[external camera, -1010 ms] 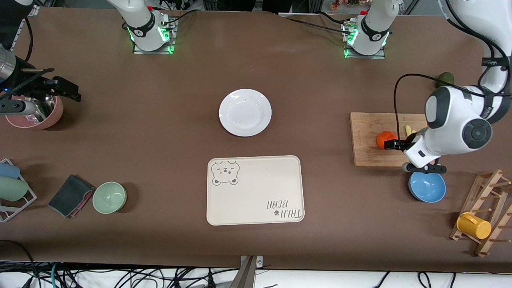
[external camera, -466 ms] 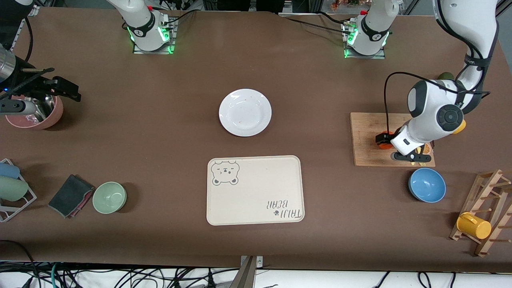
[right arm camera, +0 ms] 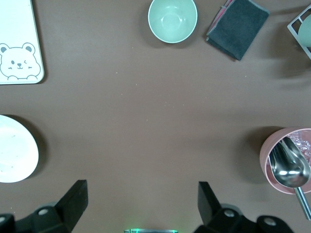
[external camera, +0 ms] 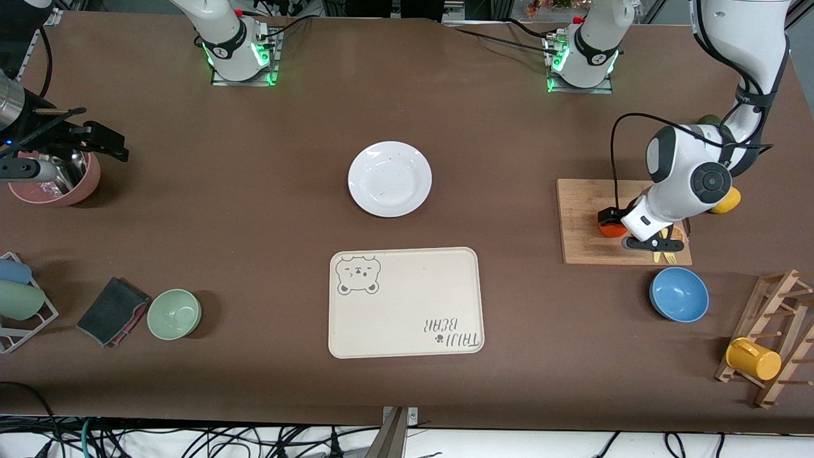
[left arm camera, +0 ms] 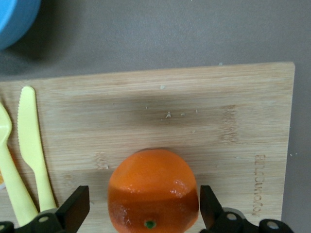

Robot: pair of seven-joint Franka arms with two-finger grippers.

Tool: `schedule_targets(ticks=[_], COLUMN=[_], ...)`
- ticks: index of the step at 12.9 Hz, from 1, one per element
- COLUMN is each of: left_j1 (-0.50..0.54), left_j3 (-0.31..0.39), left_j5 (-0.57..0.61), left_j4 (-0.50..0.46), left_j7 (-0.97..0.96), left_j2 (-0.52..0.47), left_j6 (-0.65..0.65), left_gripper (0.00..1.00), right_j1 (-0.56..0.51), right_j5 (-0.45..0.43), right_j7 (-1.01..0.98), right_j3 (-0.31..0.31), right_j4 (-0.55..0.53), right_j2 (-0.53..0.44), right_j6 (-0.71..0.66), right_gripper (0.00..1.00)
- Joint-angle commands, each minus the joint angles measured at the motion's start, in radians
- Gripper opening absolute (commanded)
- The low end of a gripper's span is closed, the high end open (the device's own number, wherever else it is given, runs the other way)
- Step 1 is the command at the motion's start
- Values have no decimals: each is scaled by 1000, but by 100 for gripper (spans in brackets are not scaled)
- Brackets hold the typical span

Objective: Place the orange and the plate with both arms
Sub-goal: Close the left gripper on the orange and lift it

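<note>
I read the counter first: a brown surface filling the front view. At lower centre of that frame lies the cream tray; above it, at frame centre, sits the plate, bare and untouched. At right centre of the frame is the cutting board, with the blue bowl just below it.

The left arm reaches down over the cutting board. The left tool is spread wide, its two fingers standing either side of the orange with a visible gap on each side; it has hold of nothing. The orange rests on the board, in the lower centre of the left wrist view, squarely between the fingers. I judge the coming move turns on this: the fruit is centred in the opening, so closing should seat it without a sideways correction. Being round, it has no long axis to align. The yellow knife lies on the board near one finger and could be nudged.

The right tool hangs over bare counter at the far left of the front view, near the pink bowl. Its fingers are wide apart and empty; this arm waits. The plate lies well apart from it.
</note>
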Motion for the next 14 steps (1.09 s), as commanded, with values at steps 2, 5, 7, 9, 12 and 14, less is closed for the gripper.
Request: schedule_targets(ticks=[2,5,7,9,12,14], left_j1=[7,4,-1,-30,-111,-157], left_j3=[-6,-6,-7,-27,-120,-217], left_j5=[22,35,34,34,20,18], left_j4=[-3,-3,2,75,147,195], left_j7=[-2,4,-7,-104,-371,-607], left_j2=[14,19,10,5,8,22], left_j6=[19,25,13,-62,-90,-90], left_gripper=[80,57,23,6,4,4], right_j1=[-2,-2,-2,-2,-2,-2], right_j5=[-7,-9,-7,-9,-4,-3], right_j7=[11,9,9,11,11,11], right_j3=[4,2,2,4,2,2], right_j4=[6,6,6,6,6,6], right_j2=[-11,-11,-11,-12,-11,-11], right_j6=[-15,-16,-16,-16,-10,-8], right_gripper=[100,100,100,100,100,100])
